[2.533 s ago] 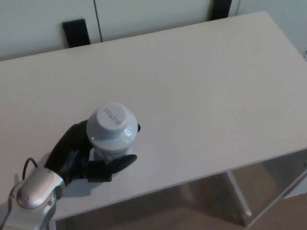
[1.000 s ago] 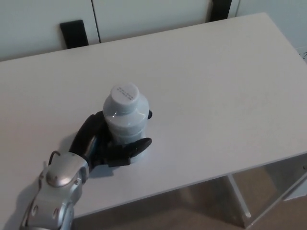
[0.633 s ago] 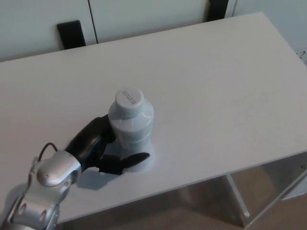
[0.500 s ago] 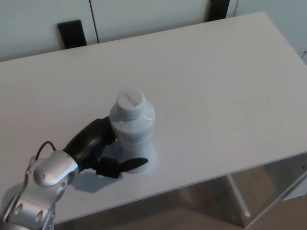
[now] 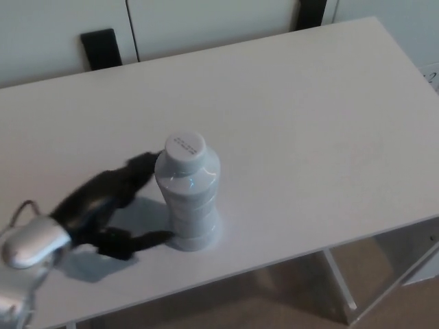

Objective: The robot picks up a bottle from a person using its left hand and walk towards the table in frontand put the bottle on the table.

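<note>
The bottle [image 5: 188, 195] stands up straight on the table [image 5: 309, 123]. The left hand [image 5: 103, 209] is just left of the bottle, fingers spread apart and holding nothing (it looks blurry). A finger close to the bottle's bottom could bump it and tip it over.

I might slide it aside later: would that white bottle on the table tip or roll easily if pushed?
The bottle stands upright, tall for its base, so a push near its top would probably tip it. Being round, it would likely roll on the smooth table once down. Its ribbed sides should aid grip.
</note>
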`<state>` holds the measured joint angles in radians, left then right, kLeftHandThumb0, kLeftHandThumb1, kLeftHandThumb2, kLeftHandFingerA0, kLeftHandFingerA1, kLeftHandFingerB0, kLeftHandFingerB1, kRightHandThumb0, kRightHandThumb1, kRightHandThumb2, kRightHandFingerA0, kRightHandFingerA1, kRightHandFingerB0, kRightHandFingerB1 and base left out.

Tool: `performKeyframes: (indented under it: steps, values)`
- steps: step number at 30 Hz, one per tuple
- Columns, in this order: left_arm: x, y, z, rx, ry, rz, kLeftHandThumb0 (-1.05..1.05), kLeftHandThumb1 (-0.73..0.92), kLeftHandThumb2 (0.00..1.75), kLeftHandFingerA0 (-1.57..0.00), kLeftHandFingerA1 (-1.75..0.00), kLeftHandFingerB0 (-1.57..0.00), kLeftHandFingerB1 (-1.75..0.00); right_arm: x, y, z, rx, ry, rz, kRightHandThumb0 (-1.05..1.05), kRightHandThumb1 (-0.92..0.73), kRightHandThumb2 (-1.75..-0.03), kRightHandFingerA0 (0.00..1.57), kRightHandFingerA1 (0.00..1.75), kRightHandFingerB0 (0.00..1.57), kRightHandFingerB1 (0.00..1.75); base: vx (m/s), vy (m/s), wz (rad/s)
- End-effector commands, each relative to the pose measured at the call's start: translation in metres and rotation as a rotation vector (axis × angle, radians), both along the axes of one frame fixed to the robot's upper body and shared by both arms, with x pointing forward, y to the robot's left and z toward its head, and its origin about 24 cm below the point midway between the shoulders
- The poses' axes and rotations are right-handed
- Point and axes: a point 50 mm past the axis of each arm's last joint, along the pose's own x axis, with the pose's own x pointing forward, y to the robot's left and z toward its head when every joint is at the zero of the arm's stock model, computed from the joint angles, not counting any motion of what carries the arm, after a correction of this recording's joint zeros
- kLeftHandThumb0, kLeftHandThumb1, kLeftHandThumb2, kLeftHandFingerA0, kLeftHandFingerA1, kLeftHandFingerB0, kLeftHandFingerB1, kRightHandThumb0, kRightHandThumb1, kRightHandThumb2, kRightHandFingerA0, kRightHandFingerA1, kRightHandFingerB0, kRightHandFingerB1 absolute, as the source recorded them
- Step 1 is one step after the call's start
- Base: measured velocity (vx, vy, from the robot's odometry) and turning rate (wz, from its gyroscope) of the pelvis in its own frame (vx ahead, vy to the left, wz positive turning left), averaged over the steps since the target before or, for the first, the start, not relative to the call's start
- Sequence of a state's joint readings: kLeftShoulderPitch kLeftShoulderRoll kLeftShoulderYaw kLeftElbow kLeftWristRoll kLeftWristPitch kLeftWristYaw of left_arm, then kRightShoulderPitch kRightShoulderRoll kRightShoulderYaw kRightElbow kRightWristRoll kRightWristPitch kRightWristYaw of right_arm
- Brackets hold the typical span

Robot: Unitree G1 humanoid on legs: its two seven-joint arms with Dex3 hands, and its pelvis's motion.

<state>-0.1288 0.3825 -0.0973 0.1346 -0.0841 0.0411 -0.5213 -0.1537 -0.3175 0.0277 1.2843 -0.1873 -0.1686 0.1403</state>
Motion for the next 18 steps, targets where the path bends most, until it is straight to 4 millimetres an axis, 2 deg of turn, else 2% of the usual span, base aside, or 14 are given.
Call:
performKeyframes:
  steps: [1,3,6,8,9,10,11,12,13,14,15,16,17,18]
  values:
    - [-0.014,0.036,0.002,-0.061,-0.009,0.06,-0.87,0.52,0.56,0.0,0.0,0.0,0.0,-0.008,-0.002,-0.003,-0.011,0.022,-0.006,-0.45,-0.7,-0.61,0.52,0.4,0.46,0.37,0.0,0.0,0.0]
    - [-0.025,0.059,0.001,-0.101,-0.012,0.12,-0.84,0.51,0.55,0.0,0.0,0.0,0.0,-0.011,-0.001,-0.004,-0.001,0.037,0.007,-0.46,-0.71,-0.61,0.49,0.39,0.46,0.36,0.0,0.0,0.0]
    - [-0.032,0.073,0.004,-0.108,-0.011,0.143,-0.8,0.51,0.55,0.0,0.0,0.0,0.0,-0.012,0.0,-0.005,-0.004,0.04,0.015,-0.46,-0.73,-0.62,0.53,0.4,0.5,0.38,0.0,0.0,0.0]
    - [-0.037,0.091,0.008,-0.114,-0.029,0.165,-0.84,0.53,0.56,0.0,0.0,0.0,0.0,-0.007,0.001,-0.004,-0.023,0.037,0.027,-0.44,-0.75,-0.63,0.55,0.4,0.49,0.37,0.0,0.0,0.0]
    - [-0.047,0.1,0.009,-0.122,-0.026,0.169,-0.81,0.46,0.85,0.0,0.0,0.0,-0.01,-0.01,0.001,-0.004,-0.016,0.039,0.024,-0.42,-0.75,-0.63,0.53,0.4,0.47,0.37,0.0,0.0,0.0]
    - [-0.055,0.102,0.014,-0.108,-0.038,0.144,-0.79,0.44,0.85,0.0,-0.06,0.0,-0.02,-0.007,0.0,-0.003,-0.013,0.033,0.017,-0.43,-0.74,-0.62,0.51,0.4,0.47,0.37,0.0,0.0,0.0]
    - [-0.061,0.102,0.018,-0.102,-0.043,0.119,-0.83,0.54,0.57,0.0,-0.26,0.0,-0.09,-0.006,-0.001,-0.002,-0.013,0.032,0.013,-0.43,-0.74,-0.62,0.51,0.4,0.48,0.38,0.0,0.0,0.0]
    - [-0.064,0.101,0.02,-0.103,-0.043,0.102,-0.83,0.54,0.57,0.0,-0.26,0.0,-0.09,-0.007,-0.001,-0.003,-0.014,0.033,0.012,-0.43,-0.74,-0.62,0.51,0.4,0.48,0.38,0.0,0.0,0.0]
    - [-0.071,0.097,0.024,-0.127,-0.027,0.068,-0.68,0.4,0.83,-0.01,-0.27,0.0,-0.15,-0.007,-0.001,-0.003,-0.011,0.034,0.007,-0.44,-0.73,-0.62,0.5,0.39,0.47,0.37,0.0,0.0,0.0]
    - [-0.074,0.096,0.026,-0.138,-0.02,0.055,-0.68,0.4,0.83,-0.01,-0.27,0.0,-0.15,-0.007,-0.001,-0.003,-0.009,0.035,0.005,-0.44,-0.73,-0.62,0.5,0.39,0.47,0.37,0.0,0.0,0.0]
    - [-0.081,0.093,0.029,-0.115,-0.014,0.021,-0.73,0.43,0.74,-0.16,-0.41,-0.09,-0.35,-0.007,-0.001,-0.003,-0.008,0.033,0.007,-0.43,-0.74,-0.62,0.48,0.39,0.45,0.36,0.0,0.0,0.0]
    - [-0.091,0.087,0.035,-0.081,-0.003,-0.032,-0.73,0.43,0.74,-0.16,-0.41,-0.09,-0.35,-0.007,-0.001,-0.003,-0.007,0.032,0.01,-0.43,-0.74,-0.62,0.48,0.39,0.45,0.36,0.0,0.0,0.0]
    - [-0.103,0.081,0.039,-0.078,0.02,-0.104,-0.62,0.42,0.72,-0.31,-0.46,-0.23,-0.39,-0.006,0.0,-0.003,-0.004,0.031,0.004,-0.41,-0.73,-0.62,0.51,0.4,0.44,0.37,0.0,0.0,0.0]
    - [-0.114,0.074,0.041,-0.091,0.044,-0.185,-0.51,0.49,0.55,-0.5,-0.43,-0.39,-0.35,-0.008,0.001,-0.004,-0.009,0.037,0.013,-0.42,-0.74,-0.62,0.52,0.4,0.45,0.36,0.0,0.0,0.0]
